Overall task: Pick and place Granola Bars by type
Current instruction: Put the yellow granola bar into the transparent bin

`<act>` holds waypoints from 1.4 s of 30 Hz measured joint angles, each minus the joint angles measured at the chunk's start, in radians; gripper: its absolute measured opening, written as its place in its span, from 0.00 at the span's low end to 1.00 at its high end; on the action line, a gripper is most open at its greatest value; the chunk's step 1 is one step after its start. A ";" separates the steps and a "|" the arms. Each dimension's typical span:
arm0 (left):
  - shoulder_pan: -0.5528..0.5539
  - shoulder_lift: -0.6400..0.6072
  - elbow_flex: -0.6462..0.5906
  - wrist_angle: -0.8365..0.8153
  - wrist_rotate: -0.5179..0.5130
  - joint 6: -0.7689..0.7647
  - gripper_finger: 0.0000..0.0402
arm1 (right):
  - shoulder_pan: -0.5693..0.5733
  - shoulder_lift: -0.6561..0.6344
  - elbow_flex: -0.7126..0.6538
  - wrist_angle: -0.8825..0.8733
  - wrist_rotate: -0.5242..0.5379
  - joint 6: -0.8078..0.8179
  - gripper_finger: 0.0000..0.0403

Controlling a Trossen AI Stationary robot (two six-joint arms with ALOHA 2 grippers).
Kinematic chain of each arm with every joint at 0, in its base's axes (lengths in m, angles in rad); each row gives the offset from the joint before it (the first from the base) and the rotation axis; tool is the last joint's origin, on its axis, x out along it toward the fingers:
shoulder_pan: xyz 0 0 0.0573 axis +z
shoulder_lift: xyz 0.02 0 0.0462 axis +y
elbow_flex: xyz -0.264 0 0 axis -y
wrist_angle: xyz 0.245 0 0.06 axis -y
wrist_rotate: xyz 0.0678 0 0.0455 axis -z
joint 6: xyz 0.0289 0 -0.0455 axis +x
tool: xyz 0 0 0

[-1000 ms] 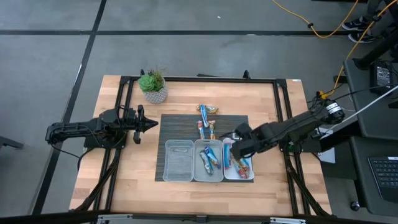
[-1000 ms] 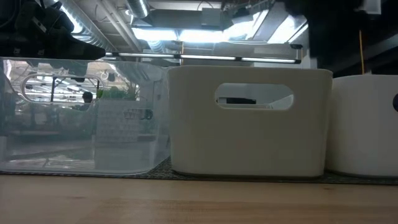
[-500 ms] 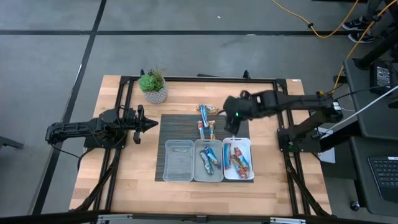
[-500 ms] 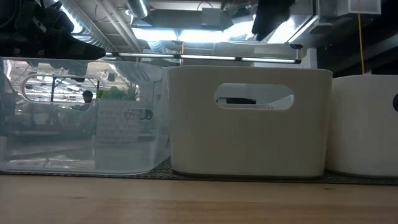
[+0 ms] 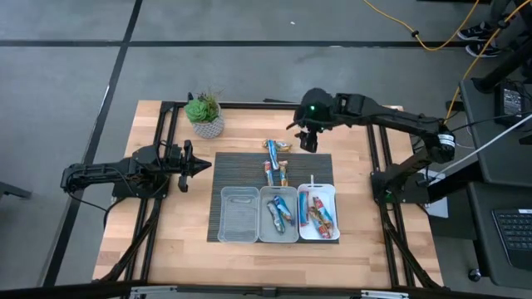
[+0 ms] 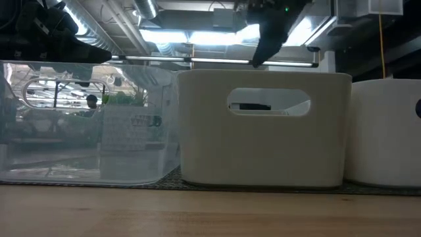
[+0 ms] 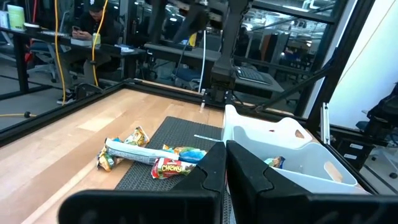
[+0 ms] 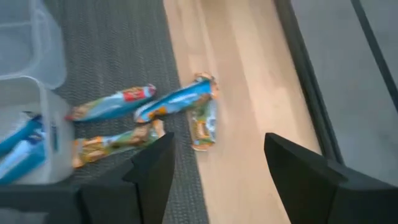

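The right gripper (image 5: 308, 141), fingers spread wide and empty, hangs just beyond the loose Granola Bars (image 5: 276, 161) lying behind the white trays (image 5: 318, 232), seemingly lining up another pick, while the left gripper (image 5: 199, 165) waits closed beside the mat (image 5: 241, 166).

"CHEWY" on a red-orange granola bar wrapper (image 7: 172, 167), no other text legible

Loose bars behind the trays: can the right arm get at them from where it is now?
Probably yes. The right gripper hangs open just beside the loose bars, which lie uncovered on the mat and bare wood, behind the trays. Nothing stands between them; the left gripper waits across the mat.
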 joint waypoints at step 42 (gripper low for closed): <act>0.000 0.000 0.000 0.000 0.000 0.000 0.02 | -0.092 0.504 -0.046 0.237 -0.150 -0.116 0.86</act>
